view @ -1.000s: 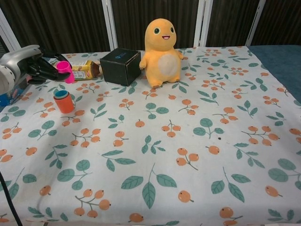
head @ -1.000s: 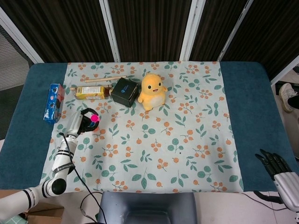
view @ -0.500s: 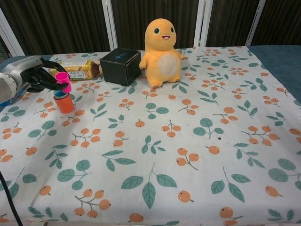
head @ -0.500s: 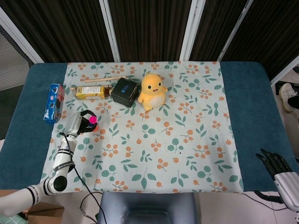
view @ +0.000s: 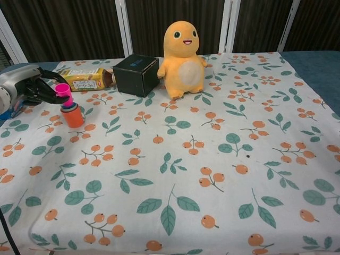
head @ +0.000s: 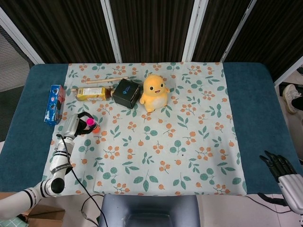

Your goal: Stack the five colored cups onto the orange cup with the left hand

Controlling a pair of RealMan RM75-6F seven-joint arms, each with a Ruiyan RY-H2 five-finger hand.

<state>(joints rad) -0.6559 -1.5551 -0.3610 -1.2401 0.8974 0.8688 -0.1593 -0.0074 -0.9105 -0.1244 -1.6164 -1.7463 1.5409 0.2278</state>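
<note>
An orange cup (view: pixel 73 118) stands on the flowered cloth at the left, with a blue cup's rim (view: pixel 68 108) showing inside it. A pink cup (view: pixel 64 94) sits upright in the top of that stack, and my left hand (view: pixel 27 89) reaches in from the left with its fingertips (view: pixel 49 94) pinching it. From the head camera the pink cup (head: pixel 89 122) shows just to the far left of the orange cup (head: pixel 95 128), with the left hand (head: pixel 75 124) just to its left. My right hand (head: pixel 283 171) hangs off the table's near right corner, fingers apart, holding nothing.
A yellow plush toy (view: pixel 181 57) and a black box (view: pixel 135 74) stand at the back middle. A yellow packet (view: pixel 85 78) lies behind the cups. A blue snack box (head: pixel 54 104) and a wooden stick (head: pixel 106 80) lie at the far left.
The left hand has carried the pink cup down and toward the near left, from behind the stack to right on top of it.
</note>
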